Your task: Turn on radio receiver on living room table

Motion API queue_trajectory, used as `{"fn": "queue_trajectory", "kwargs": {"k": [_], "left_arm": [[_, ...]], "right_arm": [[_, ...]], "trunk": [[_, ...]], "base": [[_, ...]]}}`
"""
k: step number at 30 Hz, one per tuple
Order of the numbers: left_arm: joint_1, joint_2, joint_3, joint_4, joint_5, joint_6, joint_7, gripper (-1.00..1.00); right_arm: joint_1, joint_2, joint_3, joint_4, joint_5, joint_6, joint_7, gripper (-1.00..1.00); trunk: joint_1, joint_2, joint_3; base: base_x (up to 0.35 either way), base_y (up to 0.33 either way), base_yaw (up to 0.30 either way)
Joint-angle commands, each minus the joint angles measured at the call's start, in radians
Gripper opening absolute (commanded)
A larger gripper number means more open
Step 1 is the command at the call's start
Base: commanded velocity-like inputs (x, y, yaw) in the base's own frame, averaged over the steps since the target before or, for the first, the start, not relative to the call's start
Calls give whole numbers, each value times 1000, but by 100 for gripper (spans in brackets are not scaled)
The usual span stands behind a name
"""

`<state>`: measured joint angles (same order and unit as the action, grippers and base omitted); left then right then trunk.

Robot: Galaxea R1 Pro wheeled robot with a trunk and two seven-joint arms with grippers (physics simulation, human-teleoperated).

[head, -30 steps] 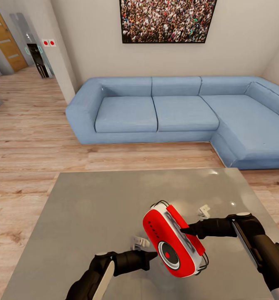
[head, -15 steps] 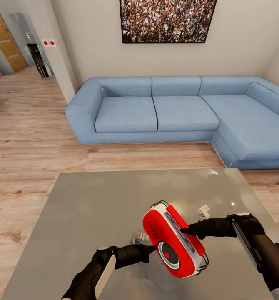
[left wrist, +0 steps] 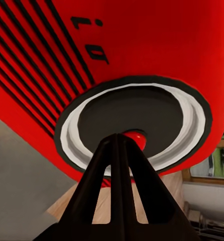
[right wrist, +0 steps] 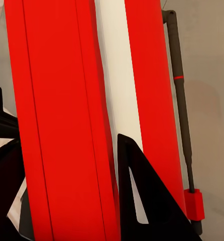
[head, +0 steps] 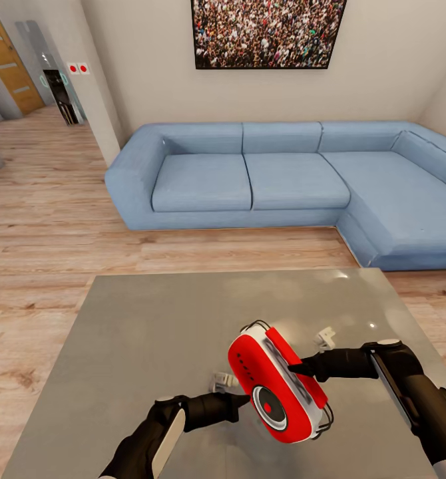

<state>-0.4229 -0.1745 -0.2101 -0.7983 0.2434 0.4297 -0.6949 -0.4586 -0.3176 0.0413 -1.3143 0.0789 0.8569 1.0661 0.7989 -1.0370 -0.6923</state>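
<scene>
The red radio receiver (head: pixel 276 389) hangs tilted just above the glossy grey table (head: pixel 150 319), its round dial (head: pixel 269 406) facing me. My right gripper (head: pixel 297 366) is shut on its side from the right; the right wrist view has the red shell and white band (right wrist: pixel 112 75) between my dark fingers (right wrist: pixel 137 196). My left gripper (head: pixel 245 400) is shut, its joined fingertips (left wrist: pixel 123 143) just short of the small red button (left wrist: pixel 137 138) in the middle of the dial (left wrist: pixel 142 115). A thin wire handle (right wrist: pixel 182 115) runs along the radio's edge.
A blue L-shaped sofa (head: pixel 283 179) stands beyond the table against the beige wall, under a crowd photo (head: pixel 269 33). Light wood floor (head: pixel 43 219) lies between them and leads left to a hallway with a wooden door (head: pixel 6 60).
My left gripper has risen a little and come in closer to the radio's dial. The right gripper and the radio have stayed put.
</scene>
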Motion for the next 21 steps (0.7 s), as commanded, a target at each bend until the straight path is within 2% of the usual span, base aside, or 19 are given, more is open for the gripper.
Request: {"fn": "queue_trajectory", "kwargs": {"k": [1,9,15,21], "left_arm": [[0,0,0,0,0,0,0,-100],[0,0,-10,28,2,-11,0,-100],[-1,0,-15,43,25,-39,0,-100],[-1,0,-16,51,33,-41,0,-100]], "right_arm": [[0,0,0,0,-7,4,0,-100],[0,0,0,0,-7,5,0,-100],[0,3,2,0,-7,4,0,-100],[0,3,3,0,-7,4,0,-100]], "trunk": [[0,0,0],[0,0,0],[0,0,0],[0,0,0]], "base": [[0,0,0],[0,0,0],[0,0,0],[0,0,0]]}}
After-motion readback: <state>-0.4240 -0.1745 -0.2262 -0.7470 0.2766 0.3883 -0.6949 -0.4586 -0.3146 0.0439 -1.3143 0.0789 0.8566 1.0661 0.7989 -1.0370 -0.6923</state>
